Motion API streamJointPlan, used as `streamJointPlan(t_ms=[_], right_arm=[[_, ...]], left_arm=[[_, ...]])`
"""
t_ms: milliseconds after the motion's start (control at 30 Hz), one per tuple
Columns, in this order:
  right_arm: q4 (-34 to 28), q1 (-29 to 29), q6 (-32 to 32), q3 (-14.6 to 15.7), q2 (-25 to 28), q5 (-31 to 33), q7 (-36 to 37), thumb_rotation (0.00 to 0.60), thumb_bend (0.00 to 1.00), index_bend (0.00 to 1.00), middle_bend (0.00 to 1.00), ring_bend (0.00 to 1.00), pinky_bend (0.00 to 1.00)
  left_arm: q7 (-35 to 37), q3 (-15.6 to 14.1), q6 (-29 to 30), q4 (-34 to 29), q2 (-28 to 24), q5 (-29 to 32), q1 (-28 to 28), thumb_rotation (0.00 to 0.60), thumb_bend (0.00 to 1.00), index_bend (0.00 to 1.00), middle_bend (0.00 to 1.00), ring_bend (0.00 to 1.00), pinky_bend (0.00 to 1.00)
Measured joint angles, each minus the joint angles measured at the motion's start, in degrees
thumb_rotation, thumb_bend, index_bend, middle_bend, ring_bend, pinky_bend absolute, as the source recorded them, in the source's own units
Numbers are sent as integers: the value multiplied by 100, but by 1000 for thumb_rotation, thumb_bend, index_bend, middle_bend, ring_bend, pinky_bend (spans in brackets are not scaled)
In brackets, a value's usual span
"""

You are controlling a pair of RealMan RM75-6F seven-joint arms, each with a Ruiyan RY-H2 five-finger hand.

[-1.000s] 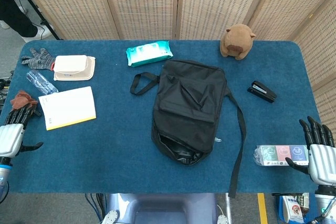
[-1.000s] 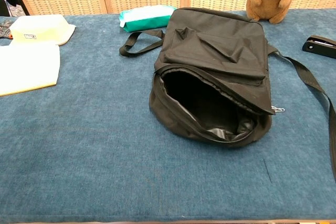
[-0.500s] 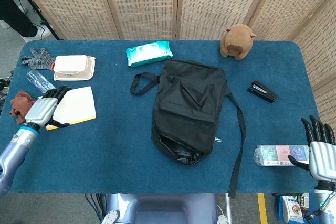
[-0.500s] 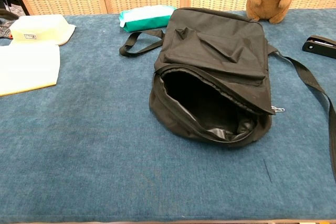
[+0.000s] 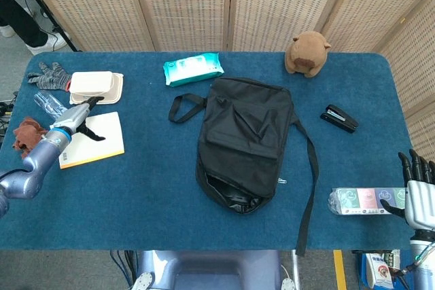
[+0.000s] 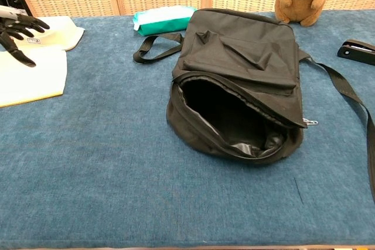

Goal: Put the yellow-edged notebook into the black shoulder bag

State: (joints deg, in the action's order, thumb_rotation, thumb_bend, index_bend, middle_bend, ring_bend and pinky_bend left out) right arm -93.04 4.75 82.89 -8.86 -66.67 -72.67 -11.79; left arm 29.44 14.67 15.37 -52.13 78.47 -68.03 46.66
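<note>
Left robot hand (image 5: 76,118) hovers over the far-left part of the flat white yellow-edged notebook (image 5: 95,142), digits spread, holding nothing; likely lining up a grasp. Notebook lies flat on the blue-carpeted desk (image 5: 149,188), well left of the black fabric shoulder bag (image 5: 245,140), whose mouth (image 6: 228,118) gapes toward the robot, ready to take it. Right robot hand (image 5: 418,198) idle at the right desk edge, digits apart, empty. Just beside the notebook: white lidded box (image 5: 95,86), clear plastic bottle (image 5: 53,106). Bag's short strap loop (image 5: 183,106) lies on the notebook's side, a possible snag.
</note>
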Motion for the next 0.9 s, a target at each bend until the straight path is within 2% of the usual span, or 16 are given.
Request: streamJointPlan(t_ms=[167,400,567,700,767,900], right_arm=[[62,30,-47,-12,-47,60,-46,600,0,0,0,0,0],[122,50,-91,-14,-84,120,-73,600,0,0,0,0,0],[118,53,-70,-13,-90,105,-77,600,0,0,0,0,0],[110,51,-62,-5,-90,92,-77,600,0,0,0,0,0],[102,53,-63,-2,-88,87,-73,600,0,0,0,0,0],[99,57,-70,6,-92,86,-81,600,0,0,0,0,0]], left_arm=[[460,196,-607,317,276,-79,176,600,43,0,0,0,0],[635,495,-1003,790,564,-301,222,600,43,0,0,0,19],[531,664,-1164,941,670,-424,221,600,44,0,0,16,189],[398,756,-1201,1000,709,-494,212,600,44,0,1,75,241],[321,773,-1202,1045,729,-522,210,600,43,0,24,109,280],[210,830,-1193,1131,791,-523,203,600,43,7,144,207,403]])
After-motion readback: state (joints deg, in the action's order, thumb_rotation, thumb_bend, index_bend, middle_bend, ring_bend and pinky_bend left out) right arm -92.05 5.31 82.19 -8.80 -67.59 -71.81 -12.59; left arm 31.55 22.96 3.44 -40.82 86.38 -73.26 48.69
